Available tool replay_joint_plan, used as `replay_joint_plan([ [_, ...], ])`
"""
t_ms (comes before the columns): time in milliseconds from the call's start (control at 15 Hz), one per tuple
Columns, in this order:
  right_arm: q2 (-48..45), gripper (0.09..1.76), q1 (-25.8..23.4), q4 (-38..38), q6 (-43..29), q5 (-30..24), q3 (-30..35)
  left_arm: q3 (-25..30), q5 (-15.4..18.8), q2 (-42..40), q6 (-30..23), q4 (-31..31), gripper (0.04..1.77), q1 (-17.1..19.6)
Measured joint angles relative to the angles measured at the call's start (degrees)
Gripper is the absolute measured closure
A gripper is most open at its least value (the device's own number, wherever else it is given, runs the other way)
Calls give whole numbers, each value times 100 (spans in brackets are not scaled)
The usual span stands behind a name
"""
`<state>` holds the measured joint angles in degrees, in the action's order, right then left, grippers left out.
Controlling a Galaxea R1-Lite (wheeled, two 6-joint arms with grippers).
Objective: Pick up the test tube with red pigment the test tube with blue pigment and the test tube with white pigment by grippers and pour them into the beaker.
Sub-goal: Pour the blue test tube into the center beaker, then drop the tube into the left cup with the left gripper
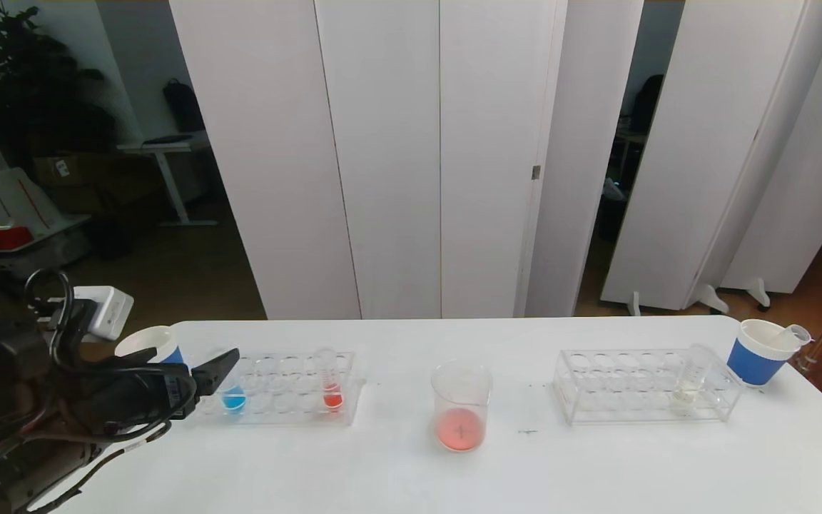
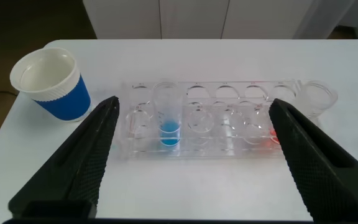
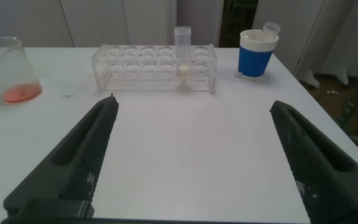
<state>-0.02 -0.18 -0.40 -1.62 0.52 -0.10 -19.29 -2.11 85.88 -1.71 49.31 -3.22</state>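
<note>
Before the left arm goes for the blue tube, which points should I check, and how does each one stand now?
1. Left gripper open wide: ok, fingers spread on both sides of the rack.
2. Blue tube upright in the left rack: ok.
3. Gripper lined up with the blue tube: ok in the left wrist view; the tube sits between the fingers, slightly toward one.
4. Beaker upright between the racks, ready to receive: ok, red liquid already at its bottom.
5. White tube upright in the right rack: ok.
6. Right gripper open, away from the racks: ok.
</note>
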Motion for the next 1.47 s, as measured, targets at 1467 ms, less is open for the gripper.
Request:
replay_joint_plan([
  [1467,0,10,0,0,0,0,2,-50,127,2150,-394,1919,9,434],
])
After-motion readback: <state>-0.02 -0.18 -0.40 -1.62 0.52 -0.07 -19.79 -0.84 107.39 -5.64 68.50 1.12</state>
